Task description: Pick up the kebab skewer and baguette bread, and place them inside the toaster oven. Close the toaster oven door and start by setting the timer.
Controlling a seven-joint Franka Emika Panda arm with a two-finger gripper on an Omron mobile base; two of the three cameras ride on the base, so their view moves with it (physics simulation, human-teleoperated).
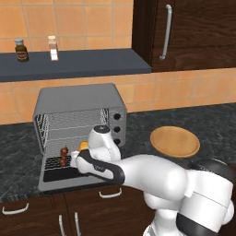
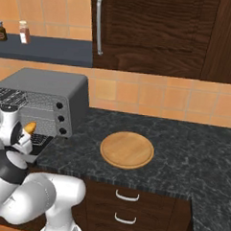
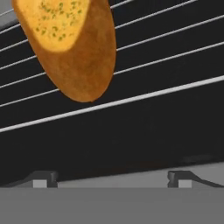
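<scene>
**Bread on the rack edge, door still down**

Nearest the hand camera, the fingers (image 3: 111, 178) stood wide apart, holding nothing. The toaster oven (image 1: 80, 122) sat on the bench (image 2: 183, 149) with its toaster oven door (image 1: 69, 175) dropped open. The baguette bread (image 3: 72, 43) lay on the wire rack near the front; the kebab skewer (image 1: 63, 156) stood beside it. Withdrawing carelessly risked nudging the bread forward, where it might block the door.

Dark speckled stone counter (image 1: 18, 138) runs across the middle of the left base view. The toaster oven (image 1: 83, 99) stands on it at centre left, with a round wooden plate (image 1: 174, 140) on the stone just to its right.
</scene>
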